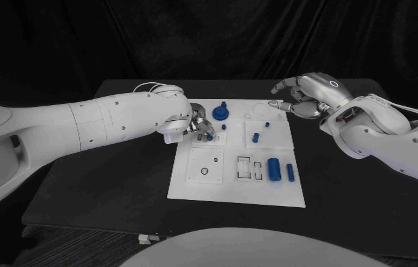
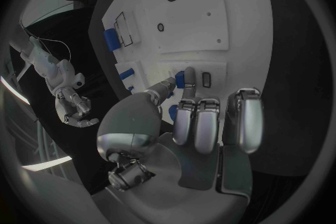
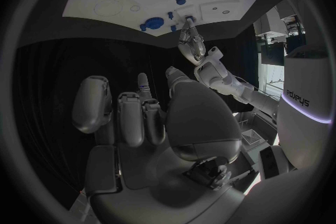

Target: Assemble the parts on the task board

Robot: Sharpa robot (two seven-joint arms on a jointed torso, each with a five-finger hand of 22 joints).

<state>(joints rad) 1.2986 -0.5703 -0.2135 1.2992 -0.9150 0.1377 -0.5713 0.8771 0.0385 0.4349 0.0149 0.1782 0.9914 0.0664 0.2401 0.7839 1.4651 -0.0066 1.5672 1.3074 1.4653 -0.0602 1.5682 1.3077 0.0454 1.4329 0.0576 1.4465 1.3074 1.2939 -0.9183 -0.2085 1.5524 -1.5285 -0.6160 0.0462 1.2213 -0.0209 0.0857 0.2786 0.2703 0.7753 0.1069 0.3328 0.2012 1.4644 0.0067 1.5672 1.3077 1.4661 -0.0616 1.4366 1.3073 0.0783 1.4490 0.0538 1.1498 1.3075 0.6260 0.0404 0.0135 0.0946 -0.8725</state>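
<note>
Your black table (image 1: 113,176): carries white task board (image 1: 218,188) at centre. Your left hand (image 1: 193,127): over board's far left section, fingertips pinching small blue peg (image 2: 181,79) down at board. Your right hand (image 1: 301,98): hovering above board's far right corner, fingers loosely curled, holding nothing. Blue parts: large cylinder (image 1: 273,169) and slim pin (image 1: 290,172) lying near right edge; knob piece (image 1: 221,111) beside left hand; short peg (image 1: 255,138) mid-board.
</note>
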